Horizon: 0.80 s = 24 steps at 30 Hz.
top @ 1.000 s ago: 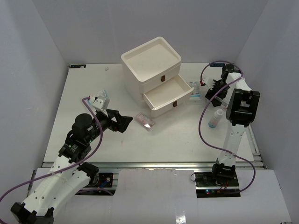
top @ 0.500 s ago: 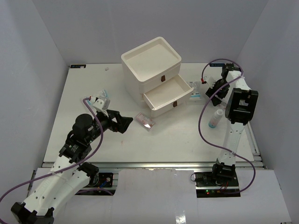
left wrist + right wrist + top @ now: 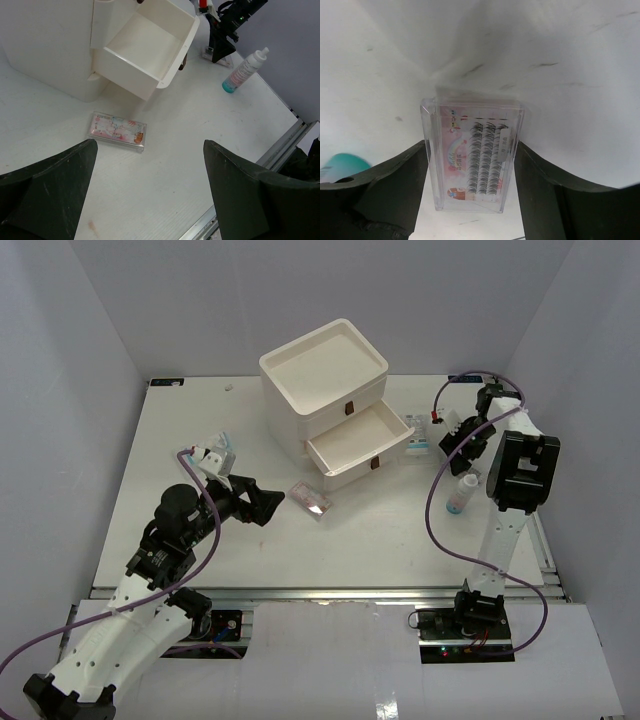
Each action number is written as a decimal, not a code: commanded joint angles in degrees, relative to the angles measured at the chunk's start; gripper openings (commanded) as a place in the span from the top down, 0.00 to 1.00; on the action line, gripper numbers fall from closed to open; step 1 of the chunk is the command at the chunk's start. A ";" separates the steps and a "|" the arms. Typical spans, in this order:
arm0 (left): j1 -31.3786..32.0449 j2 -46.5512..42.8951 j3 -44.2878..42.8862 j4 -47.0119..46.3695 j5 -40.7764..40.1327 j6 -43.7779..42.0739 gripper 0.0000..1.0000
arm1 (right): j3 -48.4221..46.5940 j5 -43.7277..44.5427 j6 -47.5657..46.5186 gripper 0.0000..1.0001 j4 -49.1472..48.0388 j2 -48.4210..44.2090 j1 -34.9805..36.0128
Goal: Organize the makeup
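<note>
Though only partly seen overhead, a lash case (image 3: 472, 162) fills the right gripper's (image 3: 470, 150) jaws, grip uncertain; left gripper (image 3: 150, 146) gapes.

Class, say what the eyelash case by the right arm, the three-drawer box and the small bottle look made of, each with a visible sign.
Eyelash case: clear hard plastic, glossy; its contents show through. Three-drawer box: likely cream moulded plastic, satin; rounded seamless rims. Small bottle: probably plastic, white with printed label, teal base.
</note>
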State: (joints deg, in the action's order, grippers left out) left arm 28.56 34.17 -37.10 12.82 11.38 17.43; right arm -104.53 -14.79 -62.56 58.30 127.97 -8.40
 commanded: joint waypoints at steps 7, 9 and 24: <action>-0.52 -0.38 0.45 -1.17 0.58 0.10 0.02 | 10.35 -8.18 9.66 0.59 -8.73 -17.83 0.35; -0.52 -0.21 0.45 -1.13 0.58 0.08 0.02 | 13.30 -8.90 11.47 0.60 -11.85 -21.51 0.46; -0.61 1.23 0.71 -1.31 0.75 0.23 0.02 | 25.87 -4.41 18.70 0.60 -32.48 -43.20 11.75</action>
State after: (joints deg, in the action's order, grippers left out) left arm 28.23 35.15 -36.86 12.38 11.40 17.45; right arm -78.81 -21.00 -46.40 35.26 90.48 -0.43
